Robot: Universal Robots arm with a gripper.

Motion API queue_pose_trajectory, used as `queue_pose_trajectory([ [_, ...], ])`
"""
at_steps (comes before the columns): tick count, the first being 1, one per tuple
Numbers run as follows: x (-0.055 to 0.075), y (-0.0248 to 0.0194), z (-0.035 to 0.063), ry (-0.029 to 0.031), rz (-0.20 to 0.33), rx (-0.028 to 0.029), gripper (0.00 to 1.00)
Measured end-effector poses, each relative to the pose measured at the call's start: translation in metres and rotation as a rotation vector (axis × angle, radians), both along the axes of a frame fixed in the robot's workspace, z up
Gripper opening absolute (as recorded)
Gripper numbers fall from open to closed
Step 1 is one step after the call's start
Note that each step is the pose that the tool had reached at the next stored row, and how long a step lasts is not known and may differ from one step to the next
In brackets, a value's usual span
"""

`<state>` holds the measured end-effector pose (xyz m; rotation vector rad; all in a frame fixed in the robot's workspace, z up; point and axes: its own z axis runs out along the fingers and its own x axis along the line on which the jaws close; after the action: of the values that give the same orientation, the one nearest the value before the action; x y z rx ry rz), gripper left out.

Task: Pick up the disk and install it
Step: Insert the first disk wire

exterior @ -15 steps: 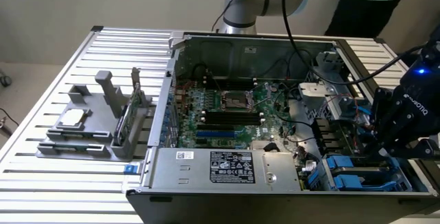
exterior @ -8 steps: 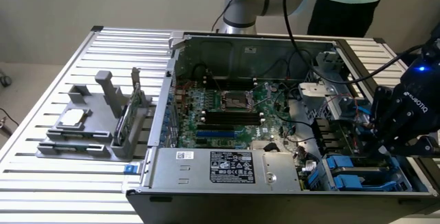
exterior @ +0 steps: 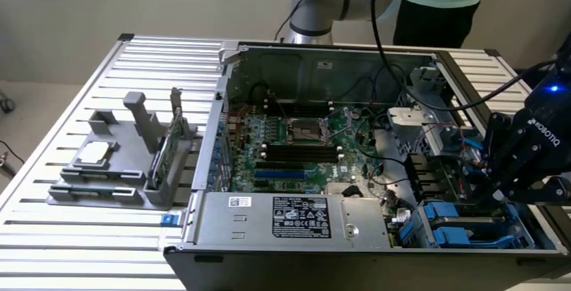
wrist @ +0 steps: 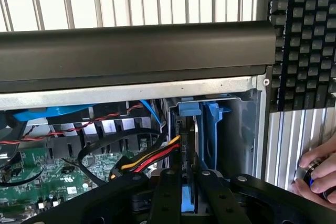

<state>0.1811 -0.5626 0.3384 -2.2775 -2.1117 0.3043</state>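
Note:
The disk (wrist: 187, 201) stands on edge in the drive bay (wrist: 231, 129) at the front corner of the open computer case (exterior: 267, 216). I see its thin metal edge and a blue rail. My gripper (wrist: 188, 177) hangs straight over it, its black fingers (wrist: 165, 195) closed against the disk's two faces. In the exterior view, the gripper (exterior: 491, 187) reaches down into the bay at the case's right side, and the arm hides the disk. Blue carriers (exterior: 446, 216) sit just in front of it.
Red, yellow and black cables (wrist: 147, 156) run beside the bay, with the green motherboard (exterior: 299, 140) beyond. A grey fixture (exterior: 107, 170) on the exterior view's left holds a square silver chip (exterior: 95, 152) and a green card (exterior: 166, 147). A person's hand (wrist: 320, 174) rests on the slatted table.

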Motion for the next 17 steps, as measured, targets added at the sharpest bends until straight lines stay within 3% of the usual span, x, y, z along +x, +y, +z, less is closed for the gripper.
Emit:
queue_pose_trajectory([
  [3, 0.0011, 0.0002, -0.0006, 0.0072, 0.000, -0.0008, 0.17],
  [6, 0.0024, 0.0007, -0.0012, 0.0106, 0.000, -0.0010, 0.17],
  [17, 0.0041, 0.0014, -0.0023, 0.0141, 0.000, -0.0023, 0.17],
])
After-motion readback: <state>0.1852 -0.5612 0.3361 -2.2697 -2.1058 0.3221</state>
